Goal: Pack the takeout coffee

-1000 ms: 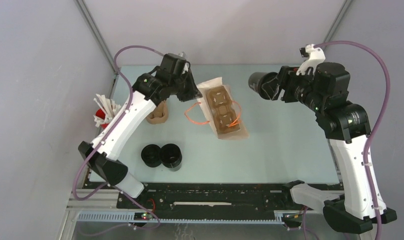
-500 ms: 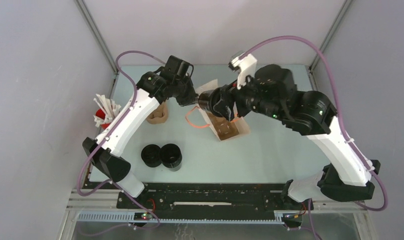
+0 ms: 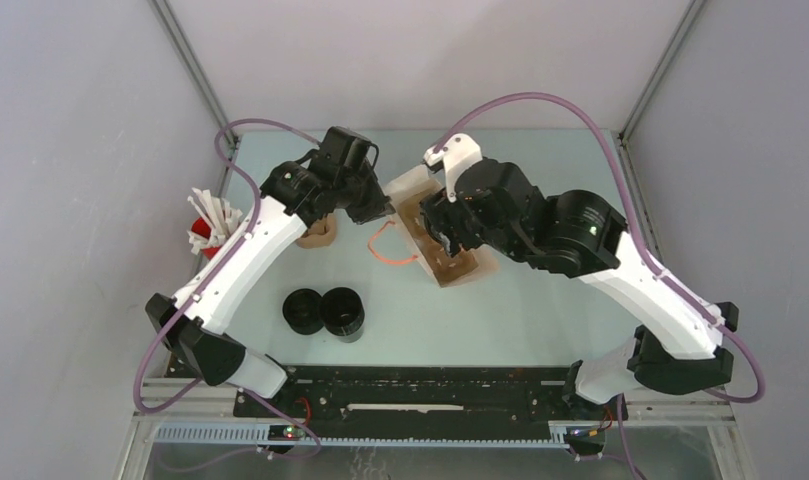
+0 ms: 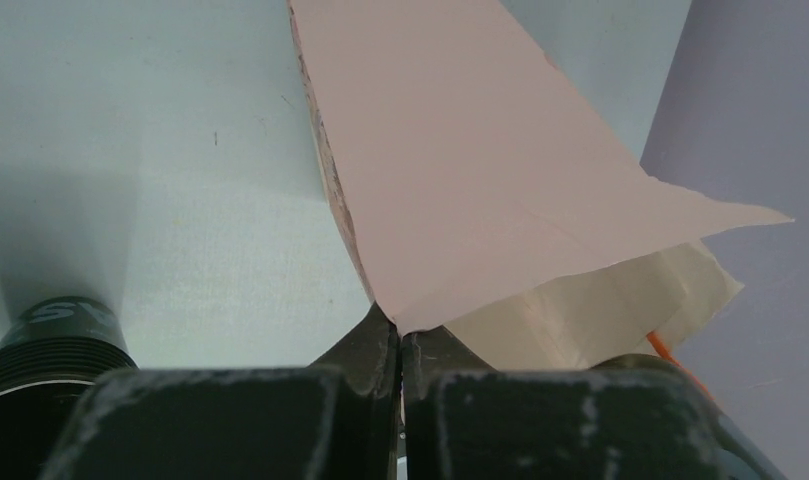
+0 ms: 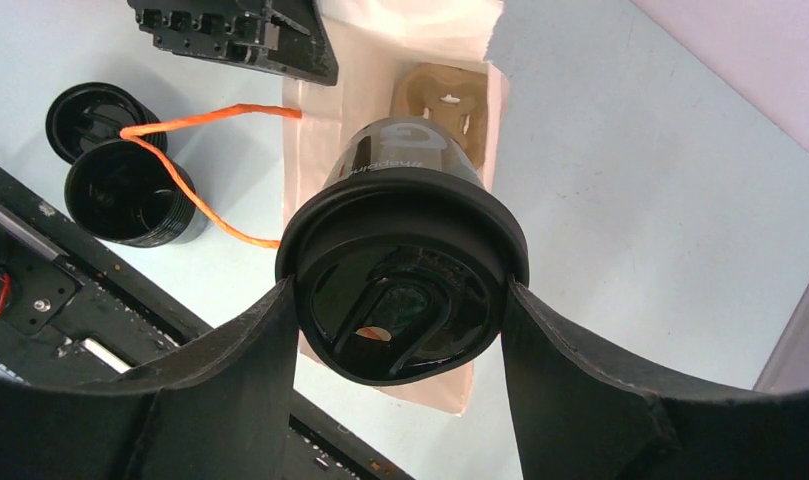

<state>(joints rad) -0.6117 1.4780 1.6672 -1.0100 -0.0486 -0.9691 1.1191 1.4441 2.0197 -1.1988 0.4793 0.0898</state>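
From above, the left fingers (image 3: 380, 212) were together on an edge of the paper bag (image 3: 412, 188), and the right fingers (image 3: 438, 222) hung over the bag's open mouth. Two more black cups (image 3: 342, 313) stood on the worktop (image 3: 560, 160), well apart from both pairs of fingers. The left wrist view showed its fingers pressed shut on a corner of the bag's paper. The right wrist view showed its fingers clamped on the takeout coffee (image 5: 400, 290), one at each side of the lid, with the pulp carrier (image 5: 445, 95) in the bag just beyond.
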